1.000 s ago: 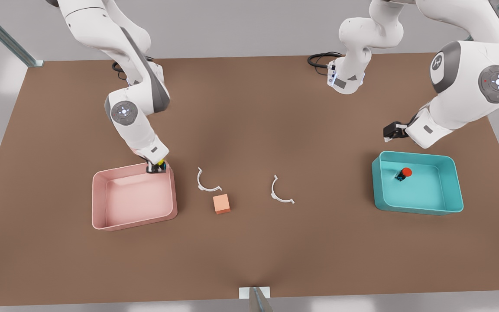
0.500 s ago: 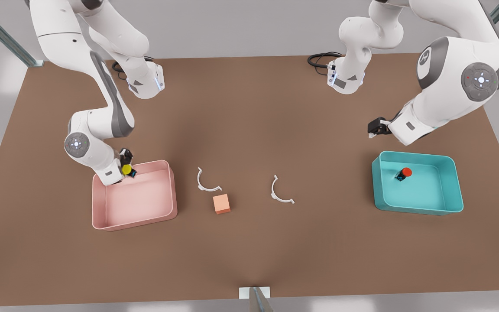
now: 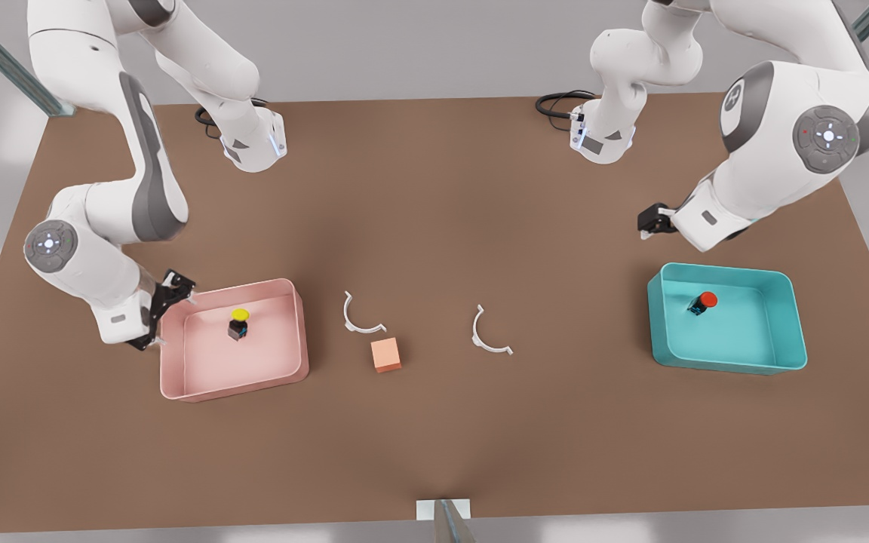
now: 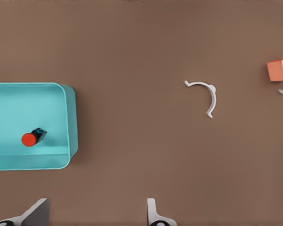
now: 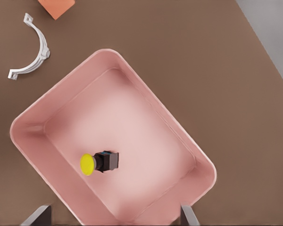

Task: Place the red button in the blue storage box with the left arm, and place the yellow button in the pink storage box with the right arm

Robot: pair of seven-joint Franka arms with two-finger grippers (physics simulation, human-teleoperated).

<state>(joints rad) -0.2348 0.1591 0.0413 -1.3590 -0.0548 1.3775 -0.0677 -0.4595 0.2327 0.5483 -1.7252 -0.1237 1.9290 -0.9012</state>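
The yellow button (image 3: 238, 323) (image 5: 100, 162) lies inside the pink storage box (image 3: 178, 392) (image 5: 108, 52), near its far side, touching no gripper. My right gripper (image 3: 169, 315) (image 5: 113, 221) is open and empty at the box's edge on the front view's left. The red button (image 3: 702, 302) (image 4: 33, 138) lies on its side in the blue storage box (image 3: 729, 367) (image 4: 71, 117). My left gripper (image 3: 649, 224) (image 4: 94, 221) hangs open and empty, just beyond that box's far corner.
An orange cube (image 3: 386, 354) (image 4: 279, 68) (image 5: 56, 7) sits on the brown table between the boxes. Two white curved clips (image 3: 359, 317) (image 3: 489, 335) lie beside it, one in each wrist view (image 4: 208, 96) (image 5: 43, 49). Both arm bases stand at the far edge.
My right gripper carried the yellow button across the pink box toward the front view's left, opened and let it go into the box. My left gripper drifted slightly farther from the blue box.
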